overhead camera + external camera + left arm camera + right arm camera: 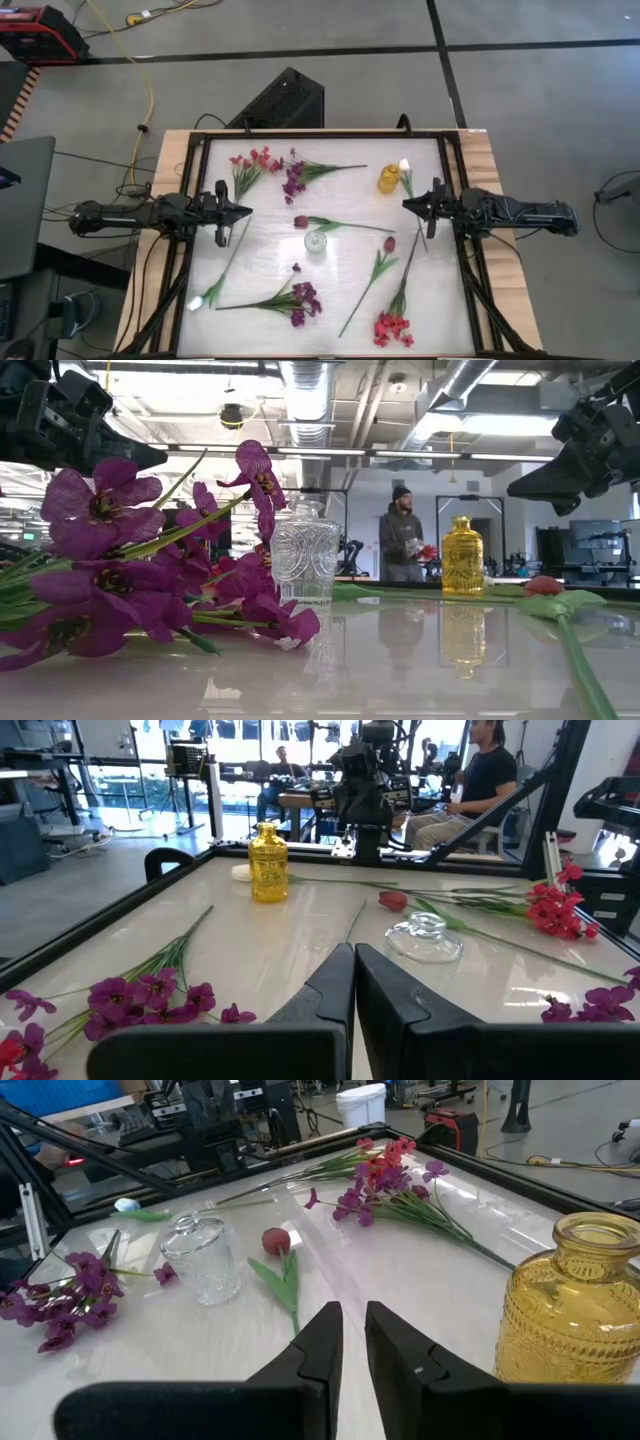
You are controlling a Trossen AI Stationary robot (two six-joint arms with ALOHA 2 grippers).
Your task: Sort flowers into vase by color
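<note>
Over the left edge of the white table [330, 300], the left gripper [243, 211] is hovering with its fingers pressed together and nothing between them. Below it, a whitish bud [211, 295] is lying at the near left, its stalk running up toward that gripper. Red-pink blossoms [258, 160] are lying at the far left, and a purple cluster [293, 182] is lying just beside them with its green stalk stretching right. Another purple cluster [304, 299] is lying at the near edge, left of centre. Near the middle, a clear glass vase [316, 241] is standing upright, and a maroon bud [301, 222] is lying just beyond it. A second maroon bud [389, 244] is lying right of the clear vase. More red blossoms [393, 328] are lying at the near right. A yellow glass vase [388, 179] is standing upright toward the far right. Over the right edge, the right gripper [407, 204] is hanging near that yellow vase, its fingers slightly apart and gripping nothing. No writing or label is showing legibly anywhere.
</note>
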